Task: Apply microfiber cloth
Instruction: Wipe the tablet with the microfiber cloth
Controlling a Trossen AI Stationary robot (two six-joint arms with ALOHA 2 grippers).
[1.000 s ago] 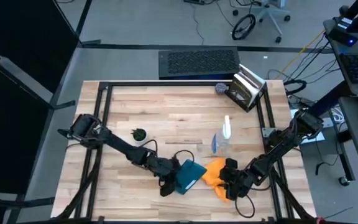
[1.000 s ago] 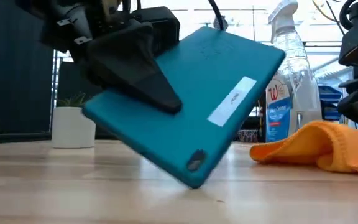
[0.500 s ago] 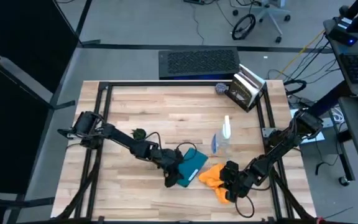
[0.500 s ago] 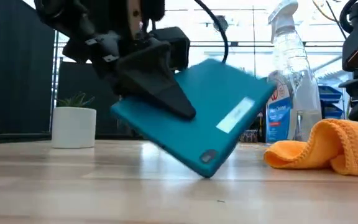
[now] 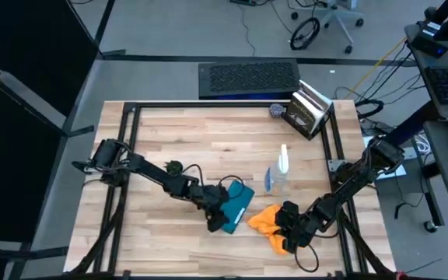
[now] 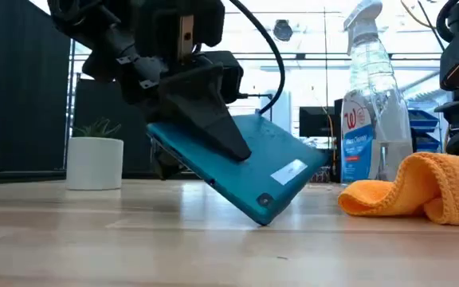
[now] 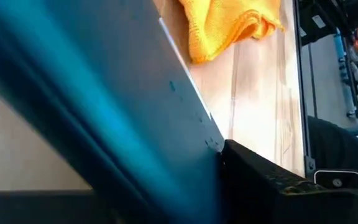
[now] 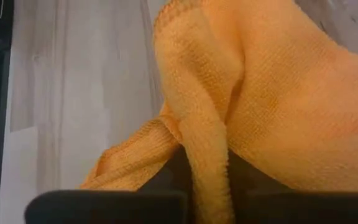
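Desk: light wooden plank desk [image 5: 208, 140] with a black frame rail around it
Orange microfiber cloth: soft bright orange fabric cloth [image 5: 265, 218] [image 6: 409, 187] [image 7: 229, 25] [image 8: 278, 106], bunched in a heap on the desk near the front edge, just beside the tablet and in front of the spray bottle
Right gripper: right gripper [image 5: 285, 227] low at the cloth's front side; fingers closed into the orange fabric, a fold of it pinched between them in the right wrist view
Tablet: flat teal-backed tablet [image 5: 236, 208] [image 6: 245, 171] [image 7: 104, 106], tilted, one lower corner on the desk, the rest raised; a pale label shows on its back in the low view
Left gripper: left gripper [image 5: 218, 214] [image 6: 202, 119] at the tablet's raised edge; fingers clamped on the tablet, one dark finger lying across its back
Spray bottle: clear plastic spray bottle [image 5: 280, 173] [image 6: 366, 104] with white trigger head and blue-red label, upright behind the cloth
Plant pot: small white pot with a green plant [image 5: 174, 166] [image 6: 95, 159], standing on the desk by the left arm
Box: dark printed box [image 5: 308, 110] at the far right corner of the desk
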